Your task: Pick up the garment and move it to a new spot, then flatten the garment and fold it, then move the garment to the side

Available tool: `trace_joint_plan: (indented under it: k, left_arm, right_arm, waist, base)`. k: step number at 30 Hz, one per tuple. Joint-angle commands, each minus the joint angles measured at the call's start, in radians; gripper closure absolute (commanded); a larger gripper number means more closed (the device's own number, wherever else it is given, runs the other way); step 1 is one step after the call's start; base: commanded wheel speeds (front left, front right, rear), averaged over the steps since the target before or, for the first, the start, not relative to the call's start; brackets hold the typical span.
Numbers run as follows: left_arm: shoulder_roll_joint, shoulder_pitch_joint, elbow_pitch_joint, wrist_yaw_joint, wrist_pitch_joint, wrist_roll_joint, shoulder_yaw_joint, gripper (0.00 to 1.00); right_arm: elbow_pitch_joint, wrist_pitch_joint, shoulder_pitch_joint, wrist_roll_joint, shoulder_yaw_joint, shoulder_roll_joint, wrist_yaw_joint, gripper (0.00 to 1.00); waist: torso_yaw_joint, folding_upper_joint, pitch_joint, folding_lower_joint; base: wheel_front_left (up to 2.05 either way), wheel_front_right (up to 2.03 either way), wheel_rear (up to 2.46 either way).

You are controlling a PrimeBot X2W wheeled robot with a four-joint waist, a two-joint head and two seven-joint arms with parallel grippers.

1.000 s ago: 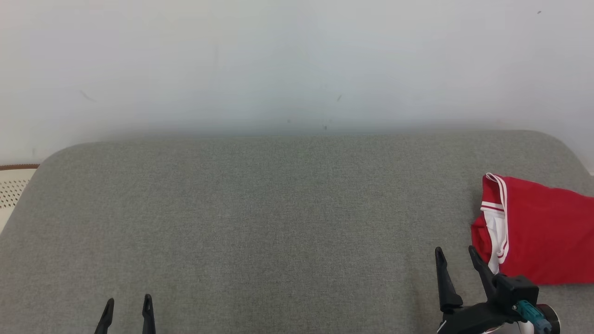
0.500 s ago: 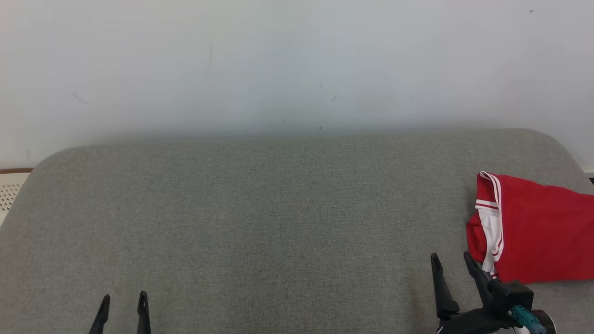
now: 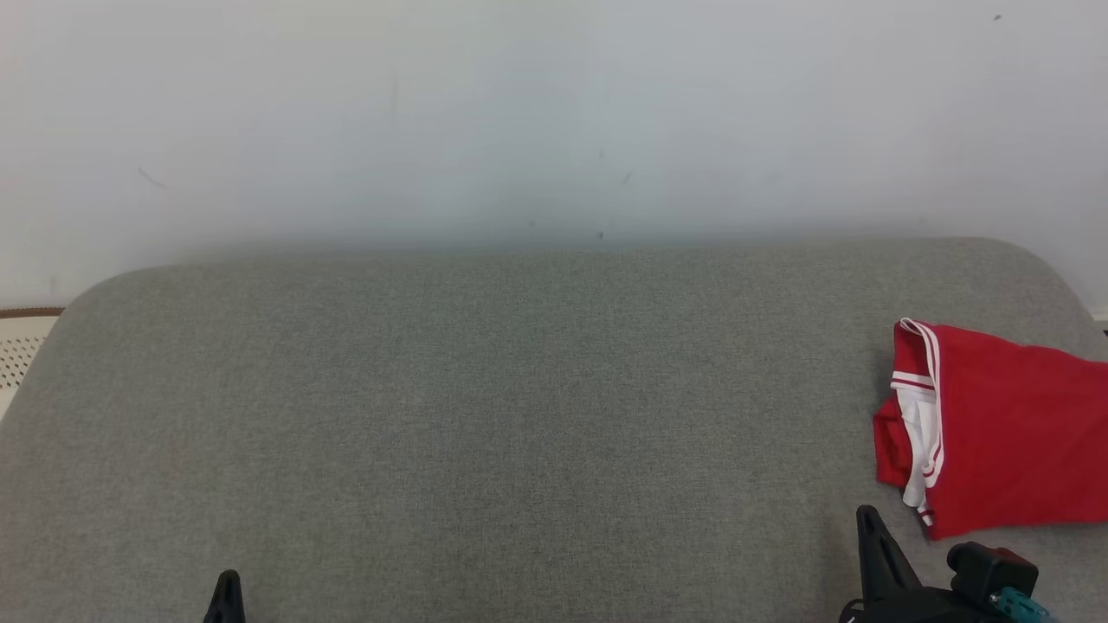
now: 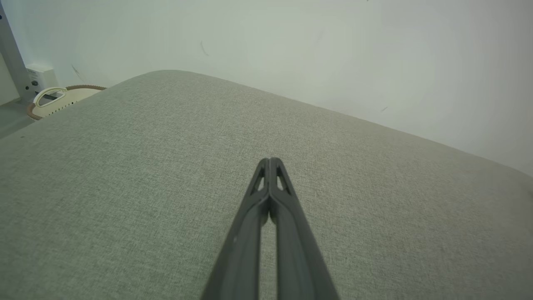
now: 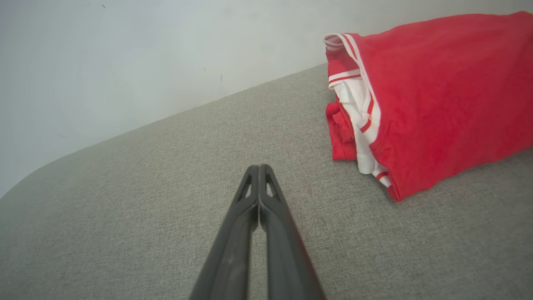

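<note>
One red garment (image 3: 1004,424) with white trim is lying folded at the right end of one grey padded surface (image 3: 519,415). Two grippers are showing at the near edge. The left gripper (image 4: 270,159) and the right gripper (image 5: 259,166) are each holding their fingers pressed together on nothing. The right one is sitting near the garment, apart from it. One cream perforated basket (image 3: 19,346) is standing past the left end; its contents cannot be told.

Grey upholstered surface (image 3: 485,415) against a plain pale wall (image 3: 554,104), cream perforated basket (image 3: 22,346) at left
</note>
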Motion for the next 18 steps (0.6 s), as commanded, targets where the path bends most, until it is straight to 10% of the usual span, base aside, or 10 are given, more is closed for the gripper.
trace_joint_plan:
  k: [1, 18]
  left_arm:
    - [0.006, -0.013, -0.020, -0.004, 0.005, -0.044, -0.002, 1.00]
    - [0.007, -0.012, -0.030, -0.030, 0.050, -0.353, -0.019, 1.00]
  right_arm:
    - [-0.022, 0.007, -0.026, 0.039, -0.009, 0.002, 0.000, 1.00]
    - [-0.046, 0.094, -0.032, 0.331, -0.065, 0.010, 0.000, 1.00]
  waist:
    - [0.001, 0.0000, 0.001, -0.0001]
    - [0.007, 0.0000, 0.010, -0.0001]
  base:
    - [0.00, 0.00, 0.00]
    - [0.00, 0.00, 0.00]
